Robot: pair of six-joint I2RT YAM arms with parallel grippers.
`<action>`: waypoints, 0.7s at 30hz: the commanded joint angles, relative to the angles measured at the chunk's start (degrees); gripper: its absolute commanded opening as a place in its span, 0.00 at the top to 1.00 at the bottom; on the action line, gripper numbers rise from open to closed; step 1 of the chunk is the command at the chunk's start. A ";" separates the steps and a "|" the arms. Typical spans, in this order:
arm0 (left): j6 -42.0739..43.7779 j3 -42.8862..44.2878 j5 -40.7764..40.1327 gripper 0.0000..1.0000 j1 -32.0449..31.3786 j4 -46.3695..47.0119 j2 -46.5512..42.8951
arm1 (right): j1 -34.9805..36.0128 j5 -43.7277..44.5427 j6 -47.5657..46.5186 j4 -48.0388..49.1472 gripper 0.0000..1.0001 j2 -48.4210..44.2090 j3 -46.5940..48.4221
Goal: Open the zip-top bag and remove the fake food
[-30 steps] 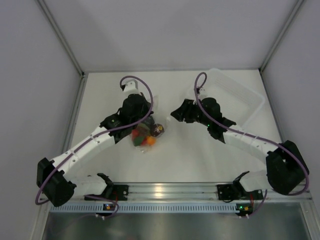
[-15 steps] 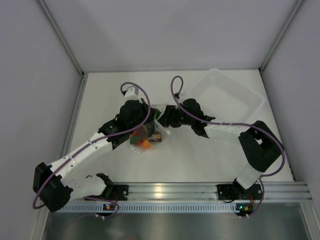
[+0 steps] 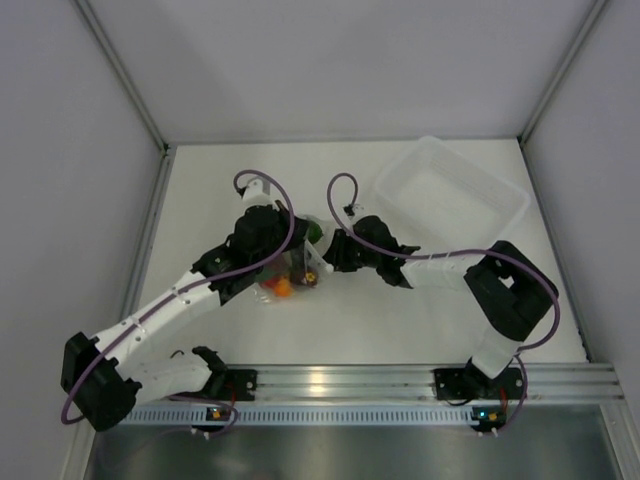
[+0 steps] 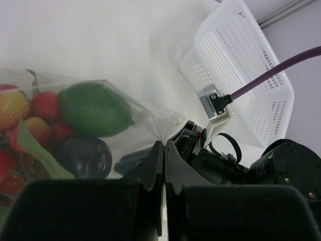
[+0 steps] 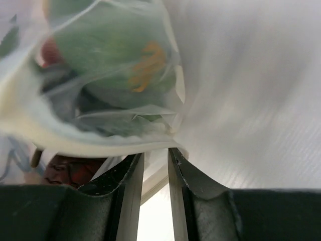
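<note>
Right wrist view: rim of zip-top bag (image 5: pixel 105 80) straight ahead of narrowly parted right end effector (image 5: pixel 153 155), left end effector (image 4: pixel 164 150) pinched shut on it.

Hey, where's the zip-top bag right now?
Top view: the zip-top bag sits left of centre, between the left gripper and the right gripper, with the white tub off to its right.

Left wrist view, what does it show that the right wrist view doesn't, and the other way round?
Only the left wrist: the white perforated plastic basket, the right arm's purple cable, and the left claw shut on the clear crinkly zip-top bag. Only the right wrist: the slight gap between the right claw's jaws, at the bag's edge. Both: the bag and the round green plastic fruit inside it.
</note>
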 commanded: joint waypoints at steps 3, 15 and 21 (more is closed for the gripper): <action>-0.11 -0.95 -4.55 1.00 -0.14 5.59 -4.37 | 0.25 6.39 -2.03 -0.52 0.75 -0.33 -0.96; 0.51 -2.00 -8.25 1.00 -0.14 4.09 -3.06 | -2.30 23.79 -12.50 -15.30 0.75 -5.60 -2.28; 1.03 -0.25 -4.92 1.00 -0.14 4.09 -0.69 | -2.30 22.41 -14.70 -15.84 0.75 -11.31 -2.36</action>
